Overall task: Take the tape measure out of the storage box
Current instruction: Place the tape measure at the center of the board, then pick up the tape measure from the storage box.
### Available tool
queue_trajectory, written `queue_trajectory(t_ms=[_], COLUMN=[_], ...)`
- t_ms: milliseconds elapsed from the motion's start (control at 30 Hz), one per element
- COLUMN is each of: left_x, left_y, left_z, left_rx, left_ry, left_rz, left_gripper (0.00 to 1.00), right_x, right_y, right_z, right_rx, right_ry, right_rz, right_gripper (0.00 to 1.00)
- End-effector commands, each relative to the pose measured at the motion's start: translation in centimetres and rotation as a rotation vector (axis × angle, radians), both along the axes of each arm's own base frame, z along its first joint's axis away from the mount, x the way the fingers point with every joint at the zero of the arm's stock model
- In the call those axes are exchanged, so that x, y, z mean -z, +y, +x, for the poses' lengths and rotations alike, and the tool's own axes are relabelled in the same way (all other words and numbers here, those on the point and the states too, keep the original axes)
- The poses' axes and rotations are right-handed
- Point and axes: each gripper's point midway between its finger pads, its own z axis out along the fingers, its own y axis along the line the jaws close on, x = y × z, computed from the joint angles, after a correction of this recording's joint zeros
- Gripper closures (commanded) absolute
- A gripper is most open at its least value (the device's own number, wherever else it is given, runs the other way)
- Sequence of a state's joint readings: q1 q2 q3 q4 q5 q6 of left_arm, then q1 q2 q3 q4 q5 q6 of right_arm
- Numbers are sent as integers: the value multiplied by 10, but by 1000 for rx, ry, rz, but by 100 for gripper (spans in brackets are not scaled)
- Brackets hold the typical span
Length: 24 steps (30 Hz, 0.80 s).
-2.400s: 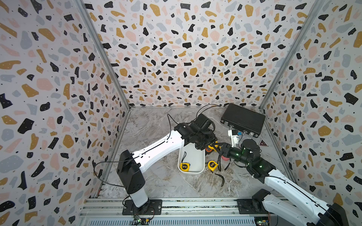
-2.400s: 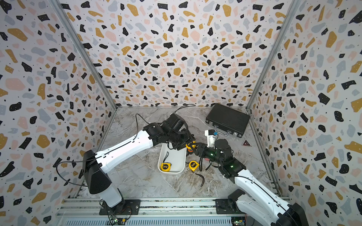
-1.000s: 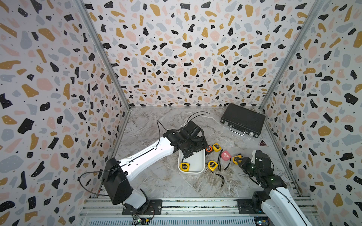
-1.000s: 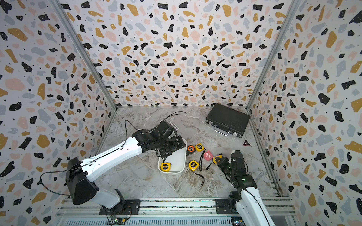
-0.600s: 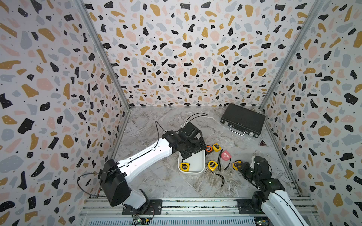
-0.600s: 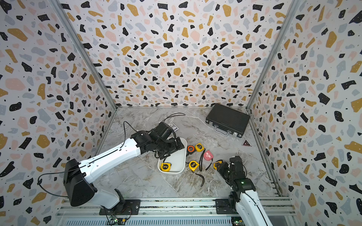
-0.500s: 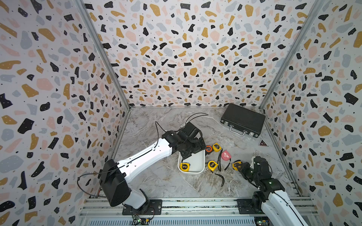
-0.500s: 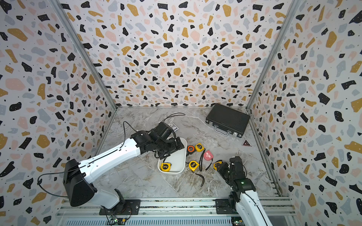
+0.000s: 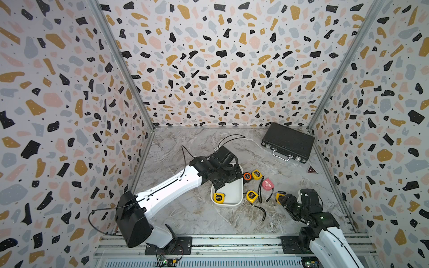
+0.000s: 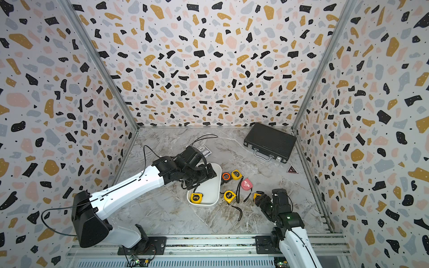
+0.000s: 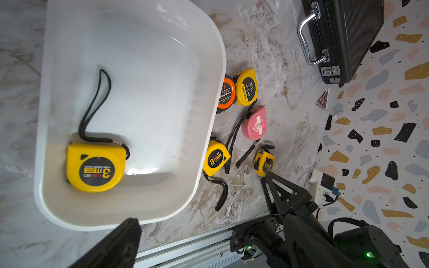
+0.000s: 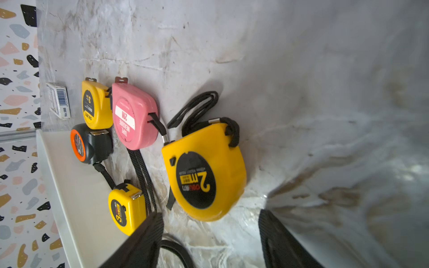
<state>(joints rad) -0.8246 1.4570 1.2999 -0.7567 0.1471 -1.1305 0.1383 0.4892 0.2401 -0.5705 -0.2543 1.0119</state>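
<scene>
Lying flat in a near corner of the white storage box (image 9: pixel 232 191), a yellow 3 m tape measure (image 11: pixel 95 167) is seen with its black wrist strap (image 11: pixel 99 140) looped across the box floor. Five other tape measures, a pink one (image 11: pixel 254 124) among them, are already spread on the marble surface (image 9: pixel 209 220) just beside the box. The jaws of the left arm (image 9: pixel 176 185) are held wide apart and empty above the far end of the box, well apart from that tape measure. The jaws of the right arm (image 9: pixel 311 208) are parted too, with nothing gripped, and a yellow 2 m tape measure (image 12: pixel 204 171) is seen lying free just beyond their tips. A grasp could be spoiled by the box walls, since the casing is tucked against them and a jaw may strike the rim. The light box could also be dragged or tipped, or the strap snagged on the rim. The 2 m tape measure might be nudged if the right arm is moved carelessly. In both top views the left jaws are hidden under the wrist, and in the left wrist view both tips are shown, wide apart at the bottom edge.
</scene>
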Motion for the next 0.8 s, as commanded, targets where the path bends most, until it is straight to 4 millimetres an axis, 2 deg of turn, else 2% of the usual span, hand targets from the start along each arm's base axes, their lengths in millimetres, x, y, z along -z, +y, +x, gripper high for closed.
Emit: queue_trajectory(t_ms=[0,233,500,767], left_x=[4,30,68,91], left_y=[13,25,43,35], left_z=[-2,-10,-18,-19], left_rx=[20,124,164,204], left_ry=[-11,34,94,101], left_rz=[58,208,380,486], left_gripper=[0,0,0,0], right_x=[-16,-39,-78,-110], right_y=[-1,8,25,37], right_z=[-2,1,14,32], right_rx=[-26,-98,-199,-253], right_ry=[-6,-33,-93,-155], right_rz=[-26,-9,33,68], right_gripper=[25,18,14,13])
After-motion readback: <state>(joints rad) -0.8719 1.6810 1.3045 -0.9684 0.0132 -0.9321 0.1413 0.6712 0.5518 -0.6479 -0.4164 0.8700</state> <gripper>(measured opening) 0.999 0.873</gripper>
